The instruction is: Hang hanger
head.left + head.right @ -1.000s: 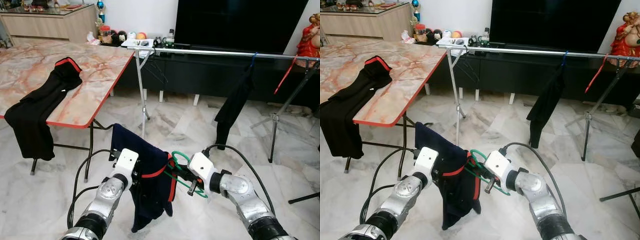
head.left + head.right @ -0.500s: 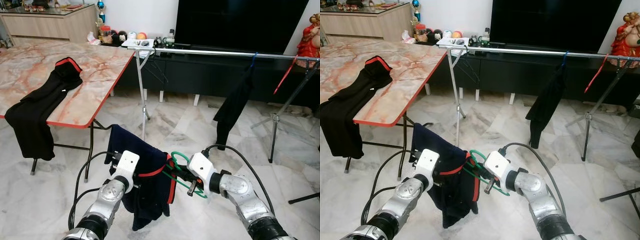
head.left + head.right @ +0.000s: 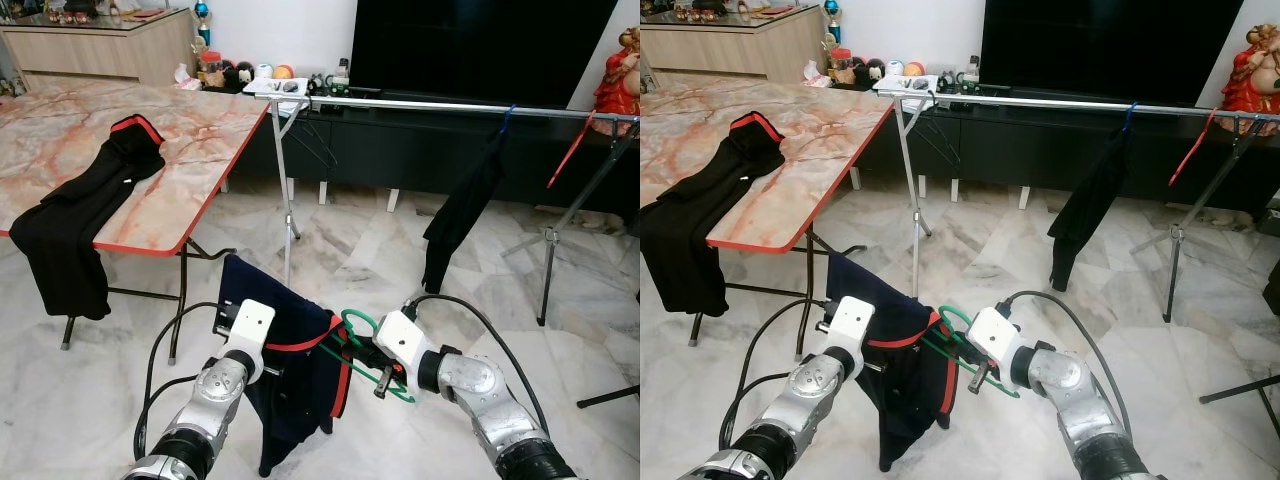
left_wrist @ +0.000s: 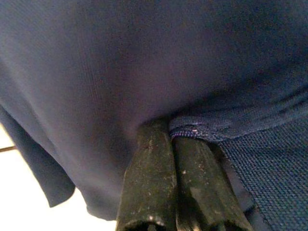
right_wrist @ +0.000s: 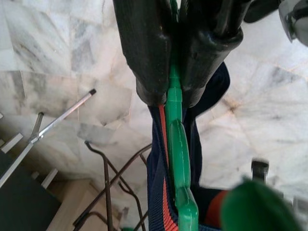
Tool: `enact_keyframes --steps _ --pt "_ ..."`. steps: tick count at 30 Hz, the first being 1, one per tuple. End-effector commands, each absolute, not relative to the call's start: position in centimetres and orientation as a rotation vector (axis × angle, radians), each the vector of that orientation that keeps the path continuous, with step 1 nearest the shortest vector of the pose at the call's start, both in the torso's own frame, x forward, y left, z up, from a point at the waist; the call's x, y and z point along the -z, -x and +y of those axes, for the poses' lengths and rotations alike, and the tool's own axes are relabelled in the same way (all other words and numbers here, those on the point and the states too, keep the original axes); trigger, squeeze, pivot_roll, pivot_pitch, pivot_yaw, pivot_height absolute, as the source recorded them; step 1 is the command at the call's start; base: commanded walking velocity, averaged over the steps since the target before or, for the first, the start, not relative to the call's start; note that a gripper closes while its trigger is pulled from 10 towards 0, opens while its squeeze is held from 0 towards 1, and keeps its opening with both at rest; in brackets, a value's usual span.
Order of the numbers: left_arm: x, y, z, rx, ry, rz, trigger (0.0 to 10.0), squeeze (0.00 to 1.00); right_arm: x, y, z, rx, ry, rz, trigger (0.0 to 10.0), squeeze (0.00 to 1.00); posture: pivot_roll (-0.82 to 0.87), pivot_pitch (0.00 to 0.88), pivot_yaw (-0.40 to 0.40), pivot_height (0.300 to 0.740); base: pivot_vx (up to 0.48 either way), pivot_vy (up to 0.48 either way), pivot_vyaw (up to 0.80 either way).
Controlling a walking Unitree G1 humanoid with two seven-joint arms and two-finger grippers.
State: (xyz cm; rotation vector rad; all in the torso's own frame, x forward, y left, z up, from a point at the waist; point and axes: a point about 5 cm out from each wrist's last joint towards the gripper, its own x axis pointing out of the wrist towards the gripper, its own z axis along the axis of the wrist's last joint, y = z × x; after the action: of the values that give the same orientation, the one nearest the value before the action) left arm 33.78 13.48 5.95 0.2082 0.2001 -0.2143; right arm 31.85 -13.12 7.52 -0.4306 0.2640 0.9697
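Observation:
A dark navy shirt [image 3: 290, 375] with red trim hangs between my two arms, low over the marble floor. My left gripper [image 4: 171, 139] is shut on the shirt's upper left side, its fingers [image 4: 151, 178] pressed together on the cloth. A green hanger [image 3: 365, 350] pokes out of the shirt's red-edged neck. My right gripper [image 5: 172, 94] is shut on the green hanger [image 5: 177, 144], close to its hook. A long metal rail [image 3: 440, 104] on stands runs across the room ahead, well above and beyond both grippers.
A black garment [image 3: 460, 210] on a blue hanger and a red hanger [image 3: 572, 150] hang on the rail. A folding marble-top table [image 3: 210, 130] at the left carries a black shirt [image 3: 85, 215]. A black TV cabinet [image 3: 420, 150] stands behind the rail. Another stand's legs [image 3: 610, 395] show far right.
The shirt still hangs between the grippers much as before. The black garment on the rail has swung a little to the left.

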Motion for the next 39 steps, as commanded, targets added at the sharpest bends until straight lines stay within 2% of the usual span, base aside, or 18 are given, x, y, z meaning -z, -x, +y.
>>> enact_keyframes --steps 1,14,16,21,26,33,39 --pt "-6.5 -34.1 13.6 0.202 -0.199 0.181 0.0 0.0 -7.4 -31.8 -13.3 -0.966 0.44 0.266 0.0 0.0 0.09 0.015 -0.032 0.74 0.0 0.0 0.0" --pt "-6.1 -33.9 14.2 0.184 -0.209 0.198 0.0 0.0 -4.9 -30.7 -15.0 -0.968 0.603 0.404 0.0 0.0 0.09 0.017 -0.031 0.74 0.0 0.0 0.0" --pt "-5.8 -33.7 14.5 0.177 -0.219 0.207 0.0 0.0 -3.7 -30.1 -16.1 -0.974 0.721 0.48 0.0 0.0 0.09 0.018 -0.031 0.74 0.0 0.0 0.0" --pt "-5.6 -33.7 15.0 0.142 -0.228 0.227 0.0 0.0 -2.7 -29.4 -17.0 -0.986 0.777 0.544 0.0 0.0 0.09 0.018 -0.031 0.74 0.0 0.0 0.0" --pt "-5.3 -33.6 16.0 0.089 -0.249 0.264 0.0 0.0 -1.1 -27.5 -18.7 -1.074 0.867 0.667 0.0 0.0 0.09 0.015 -0.033 0.74 0.0 0.0 0.0" --pt "-5.0 -33.4 16.5 0.076 -0.261 0.285 0.0 0.0 -1.2 -27.1 -19.7 -1.079 0.838 0.676 0.0 0.0 0.09 0.013 -0.032 0.74 0.0 0.0 0.0" --pt "-5.6 -33.2 16.8 0.095 -0.244 0.199 0.0 0.0 -2.2 -28.0 -20.2 -0.929 0.673 0.595 0.0 0.0 0.09 0.008 -0.033 0.74 0.0 0.0 0.0"
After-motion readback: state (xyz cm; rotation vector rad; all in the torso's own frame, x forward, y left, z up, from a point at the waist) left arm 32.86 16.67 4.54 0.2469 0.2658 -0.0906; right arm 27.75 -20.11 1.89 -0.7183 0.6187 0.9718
